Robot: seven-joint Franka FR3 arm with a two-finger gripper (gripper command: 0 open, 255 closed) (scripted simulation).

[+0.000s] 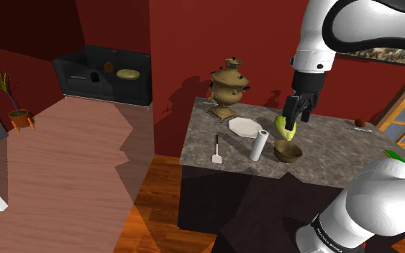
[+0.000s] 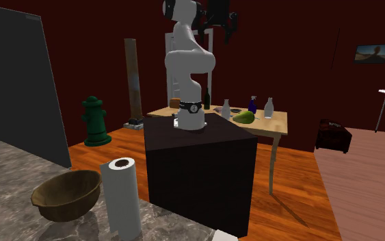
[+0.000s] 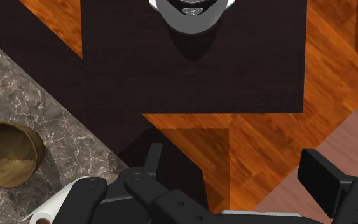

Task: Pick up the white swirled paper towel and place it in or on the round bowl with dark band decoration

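Nearest the lens, the white paper towel roll stands upright on the marbled bench, just beside the brown bowl; overhead the arm's jaws hang wide and empty, seemingly spread to take the roll's girth once lowered.

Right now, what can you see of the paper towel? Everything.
The paper towel is a plain white roll with a dark brown hollow core showing at its top end. It stands upright on the grey marbled counter, near the counter's front edge. It is close beside the brown bowl and apparently not touching it. Only the counter touches it. It looks wound up, with the end of the sheet standing a little loose from its side.
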